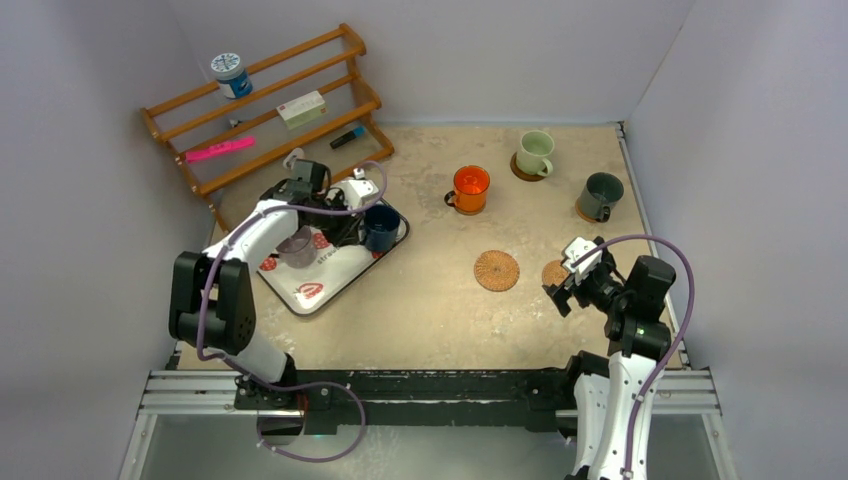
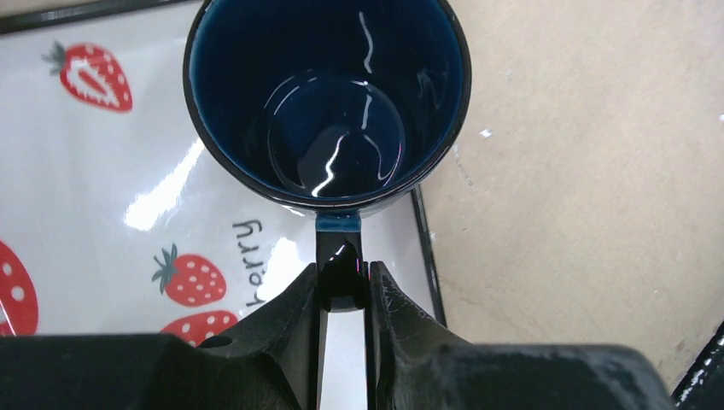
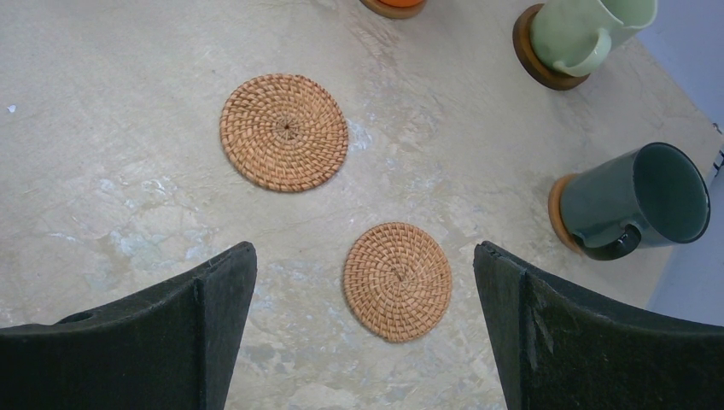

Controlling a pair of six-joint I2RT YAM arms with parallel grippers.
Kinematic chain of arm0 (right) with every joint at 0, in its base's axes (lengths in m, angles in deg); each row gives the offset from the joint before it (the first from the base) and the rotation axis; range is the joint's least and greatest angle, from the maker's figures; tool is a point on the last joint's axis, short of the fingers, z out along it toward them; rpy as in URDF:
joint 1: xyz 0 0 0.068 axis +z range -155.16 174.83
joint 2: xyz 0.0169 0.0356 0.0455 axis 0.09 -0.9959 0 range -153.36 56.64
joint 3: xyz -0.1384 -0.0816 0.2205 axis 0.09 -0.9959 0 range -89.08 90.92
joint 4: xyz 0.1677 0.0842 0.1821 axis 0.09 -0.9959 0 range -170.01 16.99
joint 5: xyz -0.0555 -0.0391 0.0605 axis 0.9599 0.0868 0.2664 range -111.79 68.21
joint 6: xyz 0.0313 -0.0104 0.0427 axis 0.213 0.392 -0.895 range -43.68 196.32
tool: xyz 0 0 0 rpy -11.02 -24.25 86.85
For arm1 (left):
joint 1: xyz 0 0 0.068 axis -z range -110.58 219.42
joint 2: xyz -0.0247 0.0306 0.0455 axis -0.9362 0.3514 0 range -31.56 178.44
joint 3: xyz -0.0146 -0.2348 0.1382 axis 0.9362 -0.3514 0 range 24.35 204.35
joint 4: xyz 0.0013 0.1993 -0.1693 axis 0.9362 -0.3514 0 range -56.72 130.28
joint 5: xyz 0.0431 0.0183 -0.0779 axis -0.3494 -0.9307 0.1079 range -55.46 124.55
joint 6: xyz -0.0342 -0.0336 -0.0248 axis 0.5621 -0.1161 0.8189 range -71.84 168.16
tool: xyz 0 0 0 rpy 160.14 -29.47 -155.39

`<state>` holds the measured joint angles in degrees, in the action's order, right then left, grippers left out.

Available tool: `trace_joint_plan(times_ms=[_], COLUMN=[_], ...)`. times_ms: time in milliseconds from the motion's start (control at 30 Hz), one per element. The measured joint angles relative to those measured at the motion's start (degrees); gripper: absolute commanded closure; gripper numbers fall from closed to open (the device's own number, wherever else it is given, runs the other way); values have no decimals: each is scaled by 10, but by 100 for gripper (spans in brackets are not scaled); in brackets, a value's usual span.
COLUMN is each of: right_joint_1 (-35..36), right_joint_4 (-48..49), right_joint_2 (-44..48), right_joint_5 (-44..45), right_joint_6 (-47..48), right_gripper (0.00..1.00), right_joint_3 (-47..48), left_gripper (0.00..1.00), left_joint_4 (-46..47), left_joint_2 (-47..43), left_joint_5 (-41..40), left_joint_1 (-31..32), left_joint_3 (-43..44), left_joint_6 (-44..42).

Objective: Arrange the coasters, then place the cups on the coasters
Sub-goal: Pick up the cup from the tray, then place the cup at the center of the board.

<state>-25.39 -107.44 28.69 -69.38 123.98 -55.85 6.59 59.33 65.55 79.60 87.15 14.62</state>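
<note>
The left gripper (image 2: 343, 290) has its jaws closed tight on the handle (image 2: 341, 275) of the blue mug (image 2: 329, 94), which hangs over the edge of the strawberry tray (image 2: 77, 154), its base already lifted. The mug looks like glazed pottery: stiff, glossy, likely slippery, and able to chip if knocked. Held by the handle alone, its weight hangs out ahead of the fingers, so it may tip or swivel in the pinch; a slow, level lift and a soft landing seem wise. A greyish see-through mug (image 1: 297, 246) waits on the tray. The right gripper (image 3: 365, 256) hovers with its jaws spread wide and nothing in them, right above the small woven coaster (image 3: 398, 282); the larger woven coaster (image 3: 284, 131) lies near it, apart and bare. These discs look thin and light, likely to slide if a mug comes down off-centre. The orange mug (image 1: 470, 188), pale green mug (image 1: 535, 153) and dark green mug (image 1: 602, 196) each sit on a coaster already.
</note>
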Motion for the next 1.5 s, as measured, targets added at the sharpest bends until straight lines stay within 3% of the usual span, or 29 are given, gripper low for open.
trace_joint_plan(times_ms=[333,600,1167,1400,1500], right_joint_1=[0,0,0,0,0], right_joint_4=[0,0,0,0,0], right_joint_2=[0,0,0,0,-1], right_joint_5=[0,0,0,0,0], right_joint_6=[0,0,0,0,0], right_gripper=[1,1,1,1,1], right_joint_3=[0,0,0,0,0], left_gripper=[100,100,100,66,57], left_joint_4=[17,64,83,74,66], left_joint_2=[-26,2,16,20,20], left_joint_5=[30,44,27,26,24], left_joint_1=[78,143,162,170,177], left_joint_3=[9,10,-30,-42,-47], left_joint_6=[0,16,18,12,9])
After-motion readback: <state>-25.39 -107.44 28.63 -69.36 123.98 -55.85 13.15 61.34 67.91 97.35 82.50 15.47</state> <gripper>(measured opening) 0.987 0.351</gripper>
